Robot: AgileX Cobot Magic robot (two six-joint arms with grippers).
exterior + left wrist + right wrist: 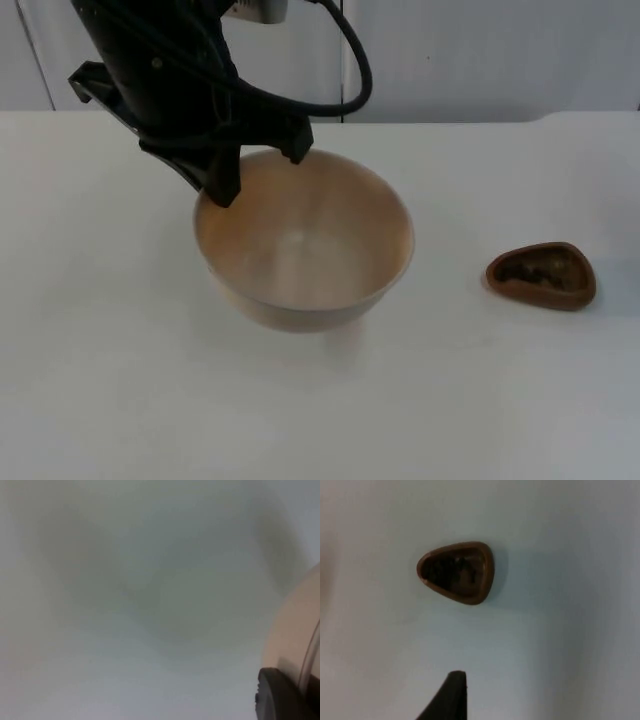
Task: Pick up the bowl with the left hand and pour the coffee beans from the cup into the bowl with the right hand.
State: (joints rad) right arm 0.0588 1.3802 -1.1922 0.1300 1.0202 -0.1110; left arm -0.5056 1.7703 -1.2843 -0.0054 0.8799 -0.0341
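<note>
A wide beige bowl (305, 240) is at the table's middle, its inside bare. My left gripper (258, 170) is shut on the bowl's far-left rim. In the left wrist view one black fingertip (280, 697) lies against the bowl's outer wall (295, 635). A small brown cup (541, 276), rounded-triangular and holding dark coffee beans, stands on the table to the bowl's right, apart from it. The right wrist view looks down on this cup (457, 572), with my right gripper (452, 695) hovering short of it and not touching it.
The white table top (120, 380) runs back to a grey partition wall (480, 50). A faint shadow lies on the table just in front of the bowl.
</note>
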